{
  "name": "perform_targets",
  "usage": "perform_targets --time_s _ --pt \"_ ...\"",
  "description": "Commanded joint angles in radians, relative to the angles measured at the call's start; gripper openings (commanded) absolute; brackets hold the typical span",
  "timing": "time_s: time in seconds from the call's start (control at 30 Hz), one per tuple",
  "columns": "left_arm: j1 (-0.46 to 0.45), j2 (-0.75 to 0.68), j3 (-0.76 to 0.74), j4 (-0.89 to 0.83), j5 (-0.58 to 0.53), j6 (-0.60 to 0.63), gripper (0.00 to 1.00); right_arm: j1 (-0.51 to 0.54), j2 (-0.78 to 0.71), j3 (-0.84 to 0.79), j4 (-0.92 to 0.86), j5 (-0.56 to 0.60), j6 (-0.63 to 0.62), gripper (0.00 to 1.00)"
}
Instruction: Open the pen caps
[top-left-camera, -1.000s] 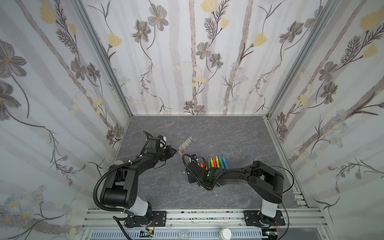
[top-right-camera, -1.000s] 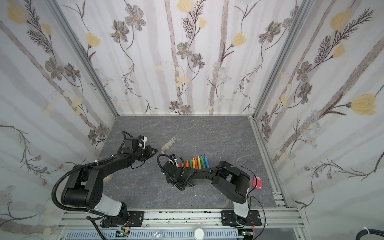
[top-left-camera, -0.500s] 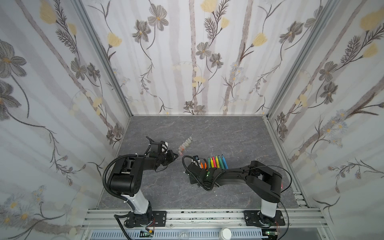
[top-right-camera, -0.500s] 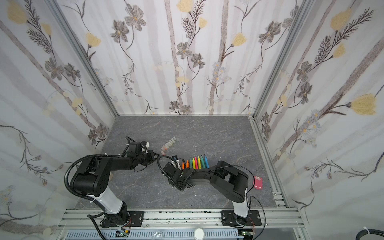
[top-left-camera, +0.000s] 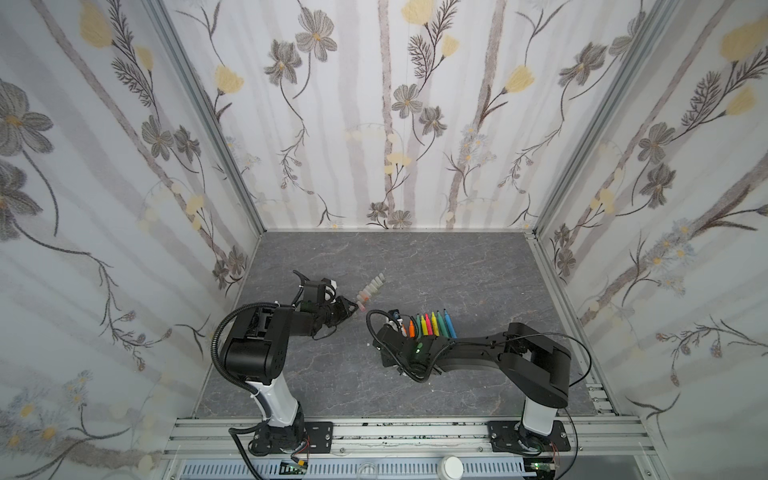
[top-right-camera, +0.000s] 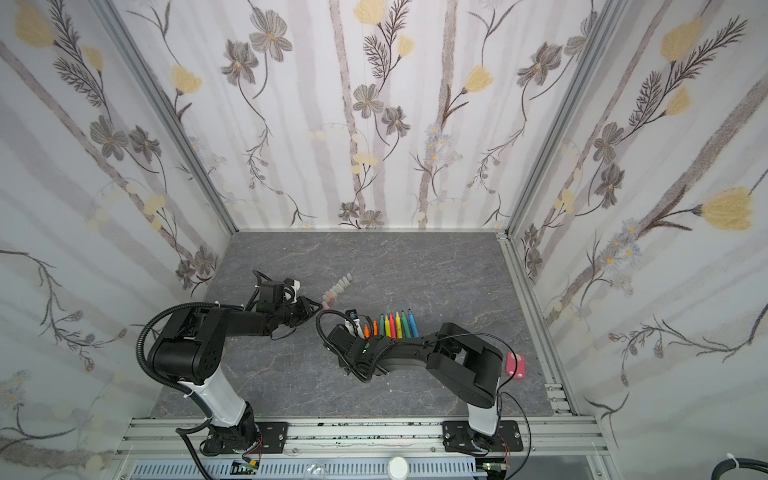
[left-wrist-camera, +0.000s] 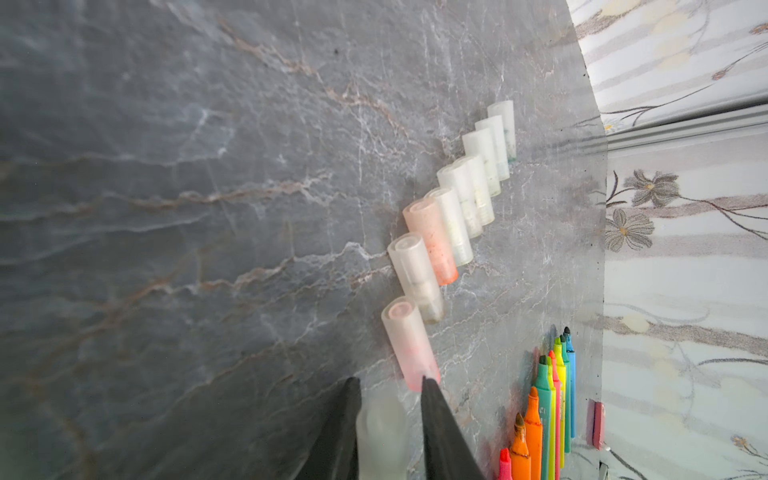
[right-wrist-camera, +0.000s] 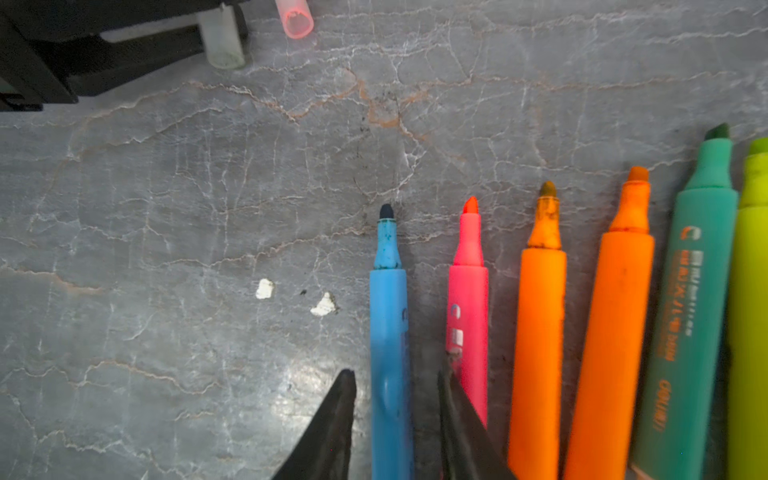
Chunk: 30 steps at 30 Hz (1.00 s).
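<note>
On the counter (top-left-camera: 415, 266), pen caps (left-wrist-camera: 453, 208) lie rowed, pens (top-left-camera: 432, 326) bared beside.
Left hand (left-wrist-camera: 388, 380) loosely flanks one cap (left-wrist-camera: 382, 432); right hand (right-wrist-camera: 395, 372) straddles blue pen (right-wrist-camera: 388, 311), jaws apart. Likely light, slick, stiff plastic: pinch across the middle.

Left gripper (left-wrist-camera: 388, 415) jaws parted around a blurred whitish cap (left-wrist-camera: 382, 432), probably loose. Other pen caps (left-wrist-camera: 430, 241) lie in a diagonal row on the grey tabletop (left-wrist-camera: 208, 208). Uncapped pens (left-wrist-camera: 534, 432) sit beside them.

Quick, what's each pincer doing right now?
Left pincer: open, a pen cap seemingly loose between its fingers.
Right pincer: open, straddling the blue pen, not gripping.
</note>
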Motion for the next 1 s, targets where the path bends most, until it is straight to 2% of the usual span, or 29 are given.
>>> perform_targets --time_s 0.0,0.2,0.33,0.4,0.47,0.5,0.53,0.57,0.6,0.67,0.77,0.83,0.87,0.97 --pt "0.001 -0.013 0.012 -0.008 -0.021 -0.001 0.30 0.000 -0.041 -0.005 -0.003 0.064 -0.023 0.36" --pt "0.001 -0.057 0.015 -0.047 -0.034 0.006 0.36 0.000 -0.150 -0.006 -0.040 0.157 -0.077 0.40" --pt "0.008 -0.158 0.006 -0.102 -0.108 0.025 0.41 -0.007 -0.271 -0.016 -0.065 0.254 -0.142 0.46" --pt "0.016 -0.233 -0.003 -0.131 -0.172 0.038 0.56 -0.028 -0.342 -0.037 -0.062 0.282 -0.185 0.53" --pt "0.019 -0.320 -0.006 -0.167 -0.258 0.062 0.67 -0.067 -0.414 -0.066 -0.064 0.303 -0.220 0.59" --pt "0.020 -0.363 -0.006 -0.188 -0.309 0.078 0.74 -0.096 -0.456 -0.086 -0.064 0.310 -0.236 0.63" --pt "0.021 -0.396 -0.001 -0.207 -0.349 0.092 0.90 -0.125 -0.492 -0.104 -0.063 0.310 -0.254 0.66" --pt "0.022 -0.428 0.005 -0.227 -0.394 0.112 1.00 -0.164 -0.538 -0.126 -0.061 0.311 -0.276 0.76" --pt "0.024 -0.458 0.007 -0.240 -0.438 0.127 1.00 -0.201 -0.587 -0.148 -0.057 0.318 -0.305 1.00" --pt "0.029 -0.487 0.005 -0.241 -0.505 0.147 1.00 -0.289 -0.676 -0.194 -0.044 0.325 -0.346 1.00" --pt "0.031 -0.534 -0.014 -0.203 -0.583 0.190 1.00 -0.490 -0.791 -0.264 -0.004 0.270 -0.411 1.00" --pt "0.035 -0.546 -0.051 -0.142 -0.650 0.219 1.00 -0.608 -0.849 -0.352 0.070 0.275 -0.479 1.00" --pt "0.033 -0.558 -0.100 -0.057 -0.650 0.290 1.00 -0.669 -0.873 -0.401 0.119 0.275 -0.521 1.00" --pt "0.040 -0.599 -0.247 0.170 -0.706 0.344 1.00 -0.812 -0.920 -0.571 0.347 0.214 -0.667 1.00"
